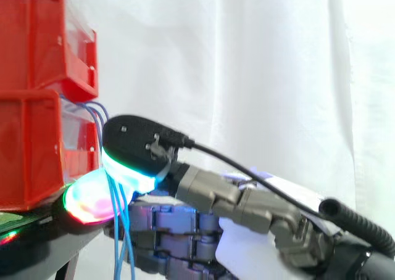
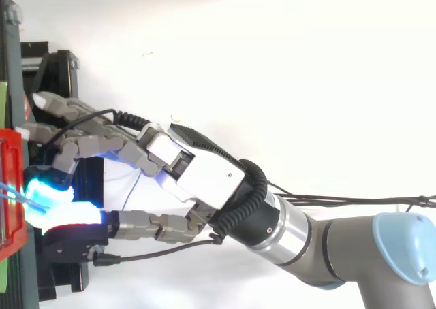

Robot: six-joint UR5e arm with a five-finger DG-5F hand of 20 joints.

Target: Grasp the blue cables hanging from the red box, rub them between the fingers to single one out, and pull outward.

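Several thin blue cables [image 1: 118, 230] come out of the lower red bin, run down past its front and hang below the stand's edge. My hand [image 1: 247, 206] reaches in from the right, level with the lower bin. Its thumb, with a green and cyan glowing pad [image 1: 133, 172], lies against the cables from the front. A finger pad glowing magenta and green [image 1: 92, 198] sits behind them, so the cables are pinched between the two. In the top view the hand [image 2: 197, 173] points left, its cyan pads [image 2: 46, 192] at the red bin's rim [image 2: 9, 217].
The bins stand on a black stand [image 1: 37, 246] at the left, also seen from above [image 2: 61, 71]. A white curtain [image 1: 259, 64] hangs behind. The other fingers [image 2: 75, 128] stretch toward the stand beside the bin. The arm [image 2: 327, 241] fills the lower right.
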